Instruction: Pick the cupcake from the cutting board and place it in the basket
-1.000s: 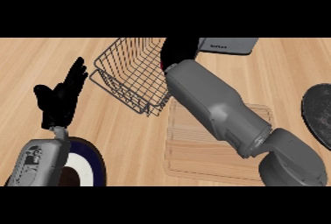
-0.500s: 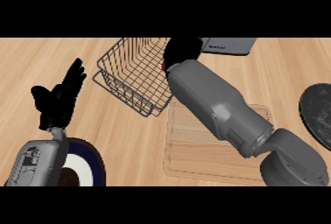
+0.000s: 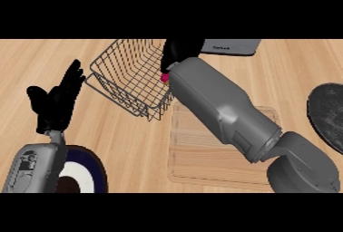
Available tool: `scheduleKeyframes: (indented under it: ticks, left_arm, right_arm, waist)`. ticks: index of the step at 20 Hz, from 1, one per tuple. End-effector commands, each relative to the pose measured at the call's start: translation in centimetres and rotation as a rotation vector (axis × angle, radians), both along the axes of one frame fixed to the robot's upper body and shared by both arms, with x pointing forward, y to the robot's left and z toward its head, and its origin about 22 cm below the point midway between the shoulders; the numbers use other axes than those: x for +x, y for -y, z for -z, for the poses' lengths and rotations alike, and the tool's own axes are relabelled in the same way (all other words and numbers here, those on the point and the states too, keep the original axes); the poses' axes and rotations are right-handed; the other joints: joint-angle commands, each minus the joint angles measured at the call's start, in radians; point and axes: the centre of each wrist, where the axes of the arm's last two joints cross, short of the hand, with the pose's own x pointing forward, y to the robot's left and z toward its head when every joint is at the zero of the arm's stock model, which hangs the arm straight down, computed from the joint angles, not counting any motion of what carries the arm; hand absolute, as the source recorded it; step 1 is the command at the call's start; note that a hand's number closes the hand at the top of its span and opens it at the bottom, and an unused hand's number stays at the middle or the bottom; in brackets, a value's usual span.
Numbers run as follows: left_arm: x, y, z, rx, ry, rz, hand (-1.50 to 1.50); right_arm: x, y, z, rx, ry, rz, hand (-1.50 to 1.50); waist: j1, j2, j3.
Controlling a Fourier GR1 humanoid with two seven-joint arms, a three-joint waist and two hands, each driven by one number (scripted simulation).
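Note:
My right hand (image 3: 178, 50) reaches over the wire basket (image 3: 127, 74) at the top middle, its fingers curled round the cupcake (image 3: 164, 78). Only a small pink bit of the cupcake shows under the wrist, above the basket's right side. The wooden cutting board (image 3: 201, 154) lies at the centre right with the right forearm crossing over it; nothing shows on its bare part. My left hand (image 3: 57, 102) rests open at the left, fingers up, apart from the basket.
A dark blue plate with a white ring round a dark brown centre (image 3: 84, 174) sits at the lower left beside my left forearm. A dark round pan (image 3: 328, 113) lies at the right edge. A grey flat box (image 3: 234, 46) sits behind the basket.
My right hand with the cupcake has moved slightly further over the basket. The left hand has not moved.

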Motion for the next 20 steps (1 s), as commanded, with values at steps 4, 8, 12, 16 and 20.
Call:
scheduleKeyframes:
  ticks: [4, 8, 12, 16, 20]
  left_arm:
    - [-0.3, -0.6, 0.0, 0.008, -0.003, -0.018, 0.0]
    - [-1.1, -3.0, 0.4, 0.004, -0.019, -0.076, 0.0]
    - [-1.8, -3.3, 1.0, -0.003, -0.045, -0.11, 0.0]
    - [-2.8, -3.3, 1.3, -0.018, -0.047, -0.134, 0.0]
    - [-3.9, -4.8, 2.0, 0.008, -0.051, -0.143, 0.0]
  right_arm:
    - [0.0, -0.2, -0.4, 0.324, 0.177, 0.178, -1.5]
    - [-0.5, -1.1, -1.5, 0.468, 0.227, 0.186, -1.5]
    - [-0.9, -0.3, 0.8, 0.547, 0.236, 0.205, -1.5]
    - [-2.4, -0.4, 2.3, 0.565, 0.216, 0.145, -1.5]
    - [-4.8, -0.3, 5.2, 0.626, 0.257, 0.087, -1.5]
  waist:
    - [-0.037, -0.012, 0.002]
    - [-0.065, -0.028, 0.002]
    - [-0.108, -0.036, 0.003]
    - [-0.136, -0.045, 0.003]
    - [-0.147, -0.046, 0.003]
